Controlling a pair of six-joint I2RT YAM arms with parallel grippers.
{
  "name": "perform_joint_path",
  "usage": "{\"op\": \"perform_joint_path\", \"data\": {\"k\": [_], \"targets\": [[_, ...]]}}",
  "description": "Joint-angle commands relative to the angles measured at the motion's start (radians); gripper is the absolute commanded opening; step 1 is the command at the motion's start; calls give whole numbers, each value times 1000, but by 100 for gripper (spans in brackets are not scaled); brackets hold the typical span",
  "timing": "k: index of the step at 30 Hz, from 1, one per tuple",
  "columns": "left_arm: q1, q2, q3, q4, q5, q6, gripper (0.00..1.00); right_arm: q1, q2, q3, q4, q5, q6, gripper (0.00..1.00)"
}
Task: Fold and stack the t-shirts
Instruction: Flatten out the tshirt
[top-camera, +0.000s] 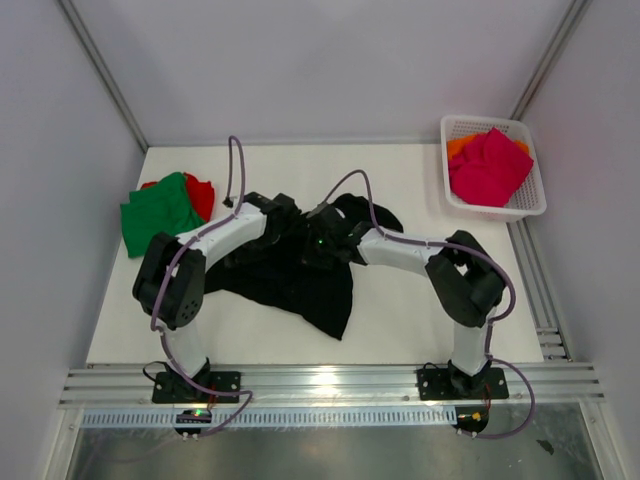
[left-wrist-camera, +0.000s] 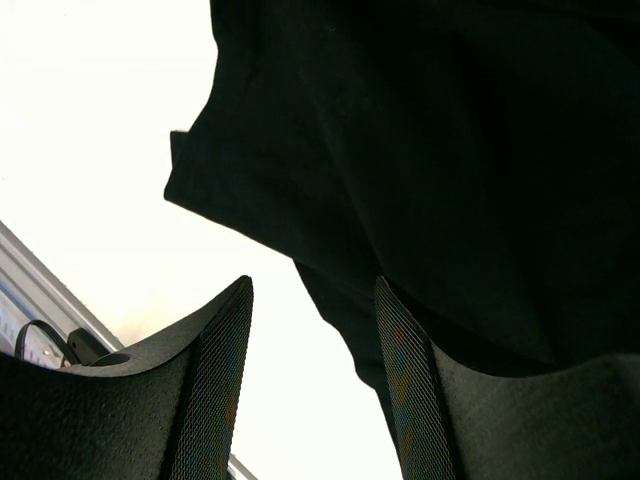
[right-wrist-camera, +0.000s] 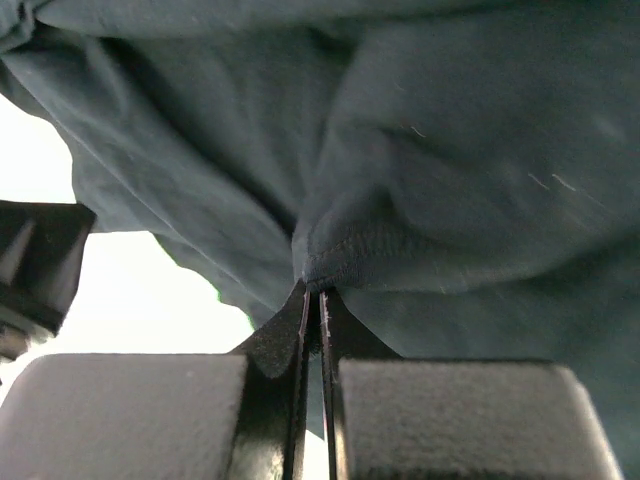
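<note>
On the white worktop (top-camera: 400, 335), the black shirt (top-camera: 300, 285) lay crumpled left of the basket (top-camera: 533, 203). The right end effector (right-wrist-camera: 312, 298) was pinched shut on only its hem; the left end effector (left-wrist-camera: 315, 292) stood half-open, holding nothing. A lift could slip that thin hem free

The black t-shirt (top-camera: 300, 285) is soft, matt cloth with a stitched hem, and the green t-shirt (top-camera: 155, 215) and red t-shirt (top-camera: 203, 193) left of it look equally dull. Right of it the basket (top-camera: 533, 195) is white lattice plastic with a faint sheen (the pink t-shirt (top-camera: 490, 165) inside is matt cloth). Under it the table (top-camera: 400, 320) is smooth matt white; the fingers (left-wrist-camera: 225, 385) of the left gripper (left-wrist-camera: 313, 300) beside it are finely mesh-textured black.
</note>
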Motion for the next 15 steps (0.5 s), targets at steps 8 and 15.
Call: {"op": "perform_joint_path", "data": {"k": [8, 15], "targets": [[2, -16, -28, 42, 12, -14, 55, -13, -391, -78, -242, 383, -108, 3], [2, -13, -37, 63, 36, -5, 55, -71, -607, -136, -371, 545, -80, 3]]}}
